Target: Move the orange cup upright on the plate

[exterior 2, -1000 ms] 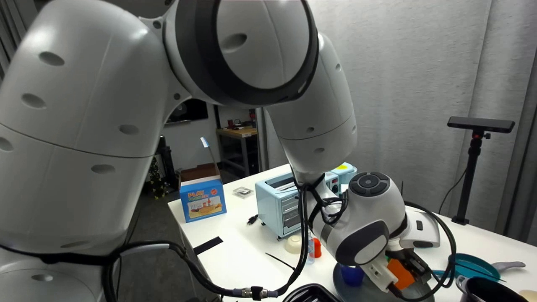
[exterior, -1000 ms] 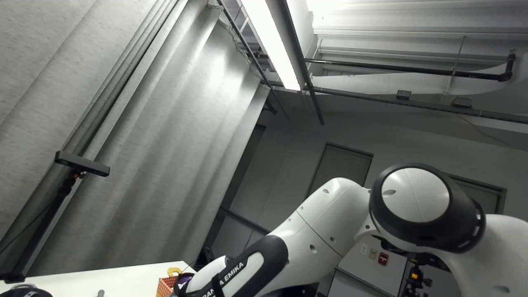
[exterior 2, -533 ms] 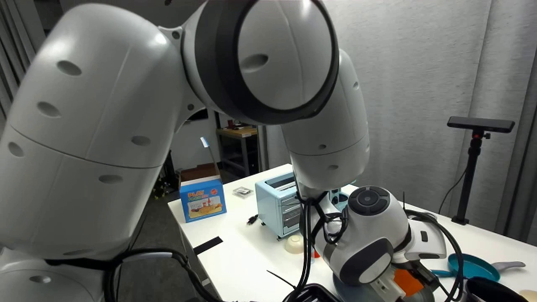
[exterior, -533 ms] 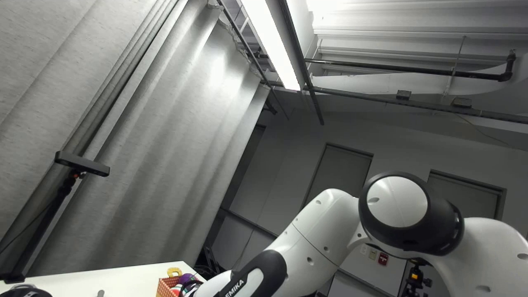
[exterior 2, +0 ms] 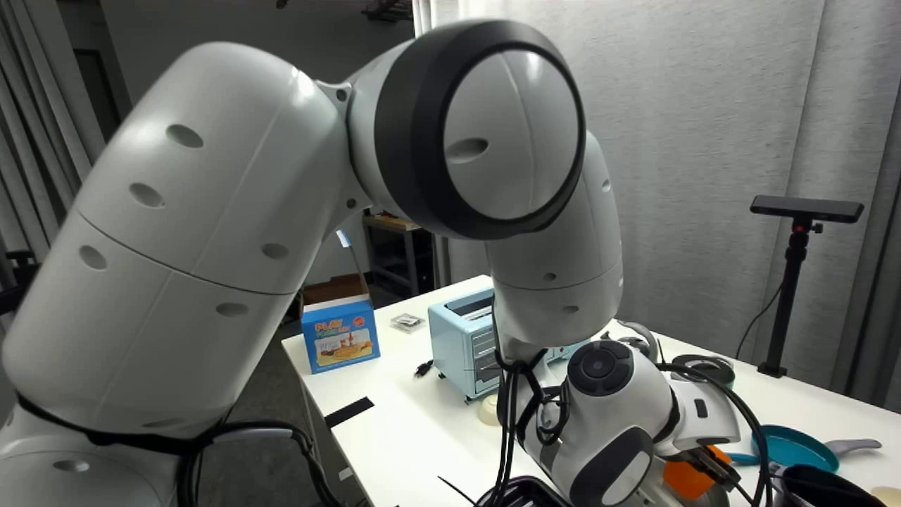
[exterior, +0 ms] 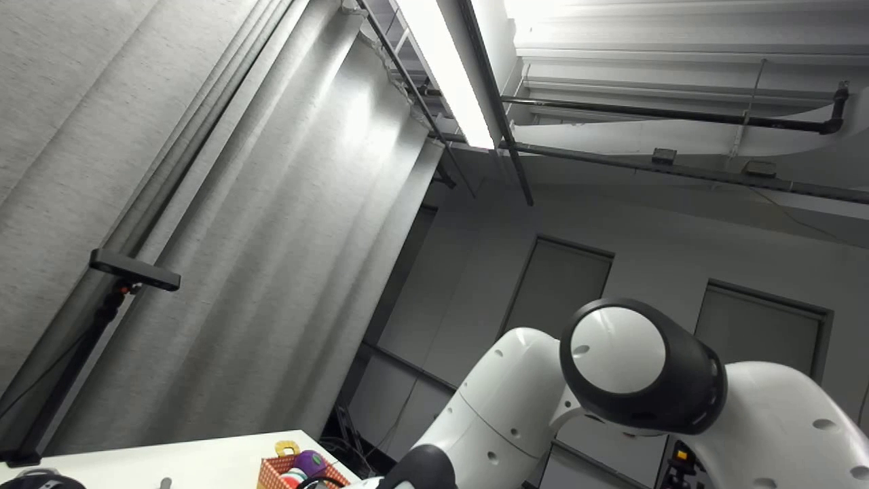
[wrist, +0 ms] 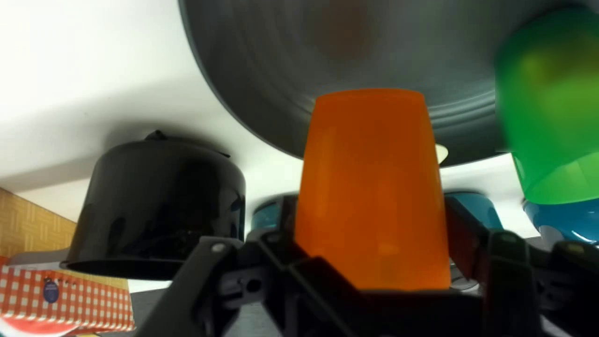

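steeply the arm (exterior 2: 415,134) arches, fingers (wrist: 464,234) clasping the orange cup (wrist: 372,187).

In an exterior view, the white table (exterior: 210,462) supports a checkered basket (exterior: 274,470); behind the table hangs a gray curtain (exterior: 292,258).

A ceiling light strip (exterior: 448,71) burns out to white in an exterior view, where a sheen lies on the grey curtain (exterior: 292,224) and the far wall (exterior: 652,244) is dim. In the wrist view, the white tabletop (wrist: 79,47) nearly washes out, a soft shadow spreads beside the black pot (wrist: 164,206), and the green cup (wrist: 557,117) blurs while the orange cup (wrist: 372,187) shows clearer edges.
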